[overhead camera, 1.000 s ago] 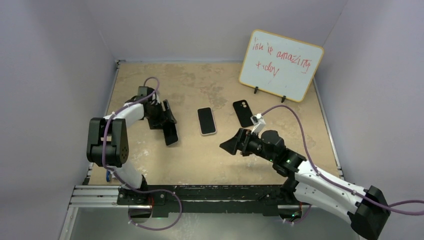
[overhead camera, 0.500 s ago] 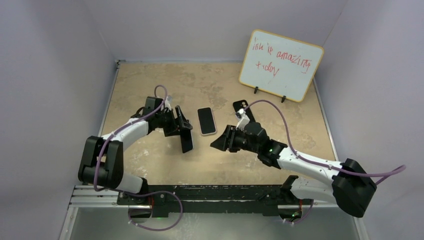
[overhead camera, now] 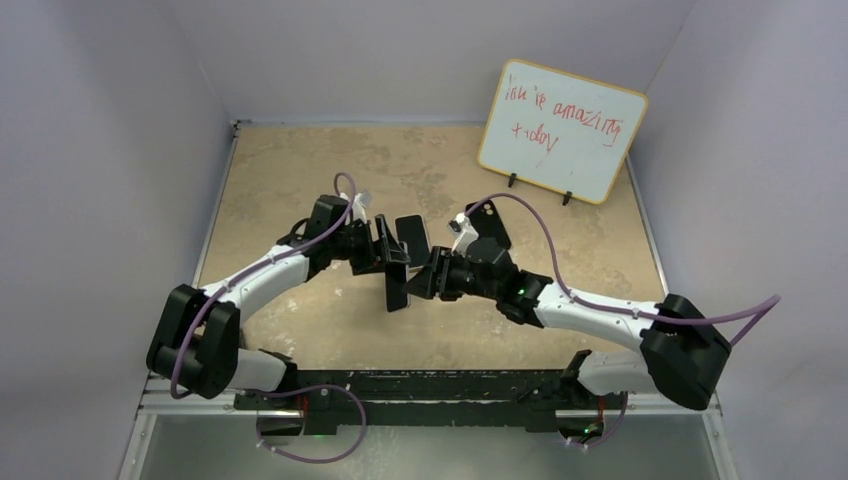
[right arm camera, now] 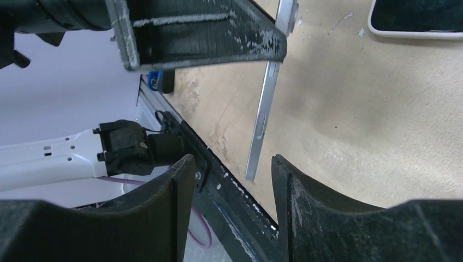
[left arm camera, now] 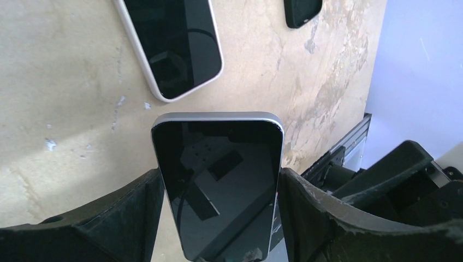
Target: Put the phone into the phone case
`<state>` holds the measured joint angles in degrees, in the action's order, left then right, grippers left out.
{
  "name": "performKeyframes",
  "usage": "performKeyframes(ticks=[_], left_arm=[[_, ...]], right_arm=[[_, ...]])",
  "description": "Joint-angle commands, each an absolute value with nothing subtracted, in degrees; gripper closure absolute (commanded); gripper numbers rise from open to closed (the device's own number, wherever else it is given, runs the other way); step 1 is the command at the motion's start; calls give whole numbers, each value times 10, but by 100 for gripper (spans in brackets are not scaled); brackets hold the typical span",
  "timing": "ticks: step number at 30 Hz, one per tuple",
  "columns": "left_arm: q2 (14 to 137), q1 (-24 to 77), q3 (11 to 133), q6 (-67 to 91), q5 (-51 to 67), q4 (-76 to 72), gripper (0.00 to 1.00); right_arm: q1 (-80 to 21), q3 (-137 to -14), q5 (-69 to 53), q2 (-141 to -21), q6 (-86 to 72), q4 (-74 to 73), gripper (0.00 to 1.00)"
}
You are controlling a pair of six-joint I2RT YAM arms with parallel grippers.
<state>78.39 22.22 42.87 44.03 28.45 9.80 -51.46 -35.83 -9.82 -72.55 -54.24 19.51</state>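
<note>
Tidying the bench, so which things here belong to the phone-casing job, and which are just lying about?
Job: held phone, black phone case, left gripper, right gripper.
Lying about: white-edged phone on the table, whiteboard.

Whiteboard: red handwriting, roughly "ink is amazing today"; first word unclear.
</note>
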Motion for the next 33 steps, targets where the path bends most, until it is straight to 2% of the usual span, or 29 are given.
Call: performKeyframes(ticks=[1, 10, 17, 22, 25, 27, 29, 33], left_arm=[[775, 242, 434, 464, 286, 59, 62], [774, 262, 439, 471, 280, 55, 62], [768, 273, 443, 479, 279, 51, 60], [760, 277, 437, 492, 290, 35, 59], [749, 278, 431, 499, 289, 23, 49], [741, 278, 430, 500, 283, 23, 33], [737, 278, 434, 498, 285, 21, 24], [740, 278, 442, 496, 304, 9, 18]], right_arm=[[-519, -390, -95, -754, -539, 204, 44], [-522, -382, -77, -790, -545, 215, 50], [-522, -381, -69, -794, -538, 211, 73], [-522, -372, -63, -791, -535, 214, 98], [-522, -367, -55, -785, -533, 210, 100], [-522, -367, -53, -781, -529, 194, 100], [-521, -366, -43, -768, -530, 169, 100], [-521, -353, 11, -725, -534, 121, 100]])
